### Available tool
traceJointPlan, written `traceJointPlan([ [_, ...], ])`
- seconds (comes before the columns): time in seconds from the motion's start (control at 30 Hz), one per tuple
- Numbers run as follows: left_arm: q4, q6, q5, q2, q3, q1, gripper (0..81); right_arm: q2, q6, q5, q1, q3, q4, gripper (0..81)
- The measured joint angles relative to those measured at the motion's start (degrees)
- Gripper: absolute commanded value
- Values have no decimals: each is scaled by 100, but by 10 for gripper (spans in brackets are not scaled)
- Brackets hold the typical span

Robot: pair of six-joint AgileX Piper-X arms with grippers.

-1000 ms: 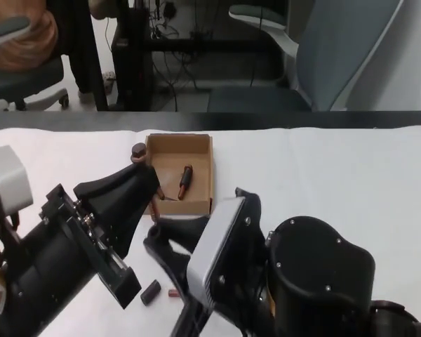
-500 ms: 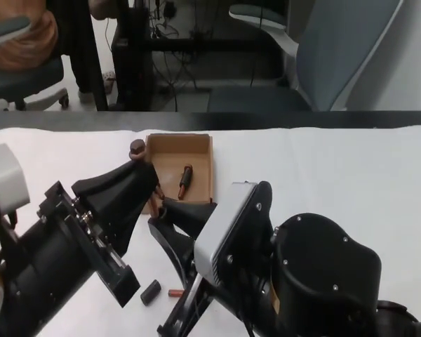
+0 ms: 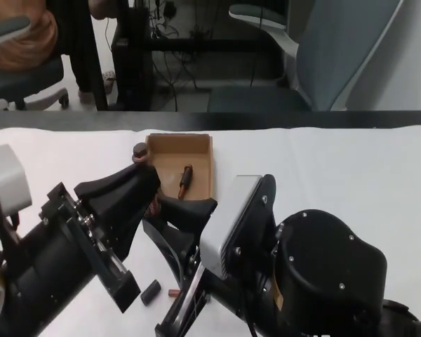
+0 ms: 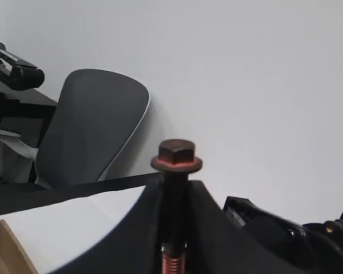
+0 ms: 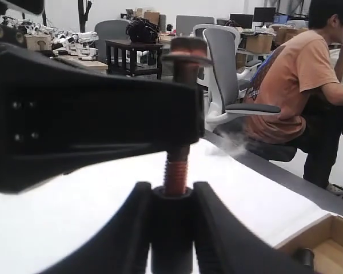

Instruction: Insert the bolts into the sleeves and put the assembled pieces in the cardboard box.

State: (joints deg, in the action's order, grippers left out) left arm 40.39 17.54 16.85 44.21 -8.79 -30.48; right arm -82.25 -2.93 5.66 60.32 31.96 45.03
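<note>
Toward the bench's left, your left gripper is clamped on the bolt, head up; beside it your right gripper pinches the sleeve, its mouth meeting the threaded tip; hold both axes in line and press straight down, loosening neither grip; the cardboard box lies just beyond

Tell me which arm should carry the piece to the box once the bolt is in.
Right, probably: the right gripper grips the sleeve under the bolt, so the bolt would stay seated when the left gripper lets go. The box lies just ahead.
</note>
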Motion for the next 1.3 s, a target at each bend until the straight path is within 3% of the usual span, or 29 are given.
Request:
traceJointPlan([
  [0.1, -121, 0, 119, 0, 0, 0, 6, 0, 12, 0, 0, 0, 64, 6],
  [0.17, -179, -41, 220, 0, 0, 0, 119, 0, 46, 15, 0, 0, 110, 6],
  [0.23, -241, -130, 298, 0, 0, 0, 344, 0, 45, 87, 0, 0, 205, 6],
  [0.3, -266, -131, 415, 0, 0, 0, 644, 0, 45, 127, 0, 0, 211, 6],
  [0.33, -266, -131, 445, 0, 0, 0, 700, 0, 45, 174, 0, 0, 211, 6],
  [0.6, -207, -119, 66, 0, 0, -17, 700, 0, 104, 1011, -44, 37, -110, 6],
  [0.73, 383, -119, -6, -215, 0, -15, 700, 0, 293, 1116, -312, 213, -964, 6],
  [0.77, 473, -109, -23, -336, 0, -15, 636, 0, 293, 1116, -388, 290, -1248, 6],
  [0.83, 499, -114, -39, -578, 0, 19, 354, 0, 293, 1131, -585, 530, -1764, 6],
  [0.9, 206, -133, -25, -923, 0, 54, 15, -24, 293, 1086, -826, 801, -2169, 6],
  [1.0, -405, -326, -25, -1337, 0, 91, 17, -139, 293, 890, -1182, 1316, -2718, 6],
  [1.13, -2393, -650, -272, -1933, 0, 114, 17, -562, 293, 510, -1656, 2200, -3611, 6],
  [1.3, -3898, -732, -435, -2014, 0, 114, 17, -1314, 325, 212, -1898, 3338, -4713, 6],
])
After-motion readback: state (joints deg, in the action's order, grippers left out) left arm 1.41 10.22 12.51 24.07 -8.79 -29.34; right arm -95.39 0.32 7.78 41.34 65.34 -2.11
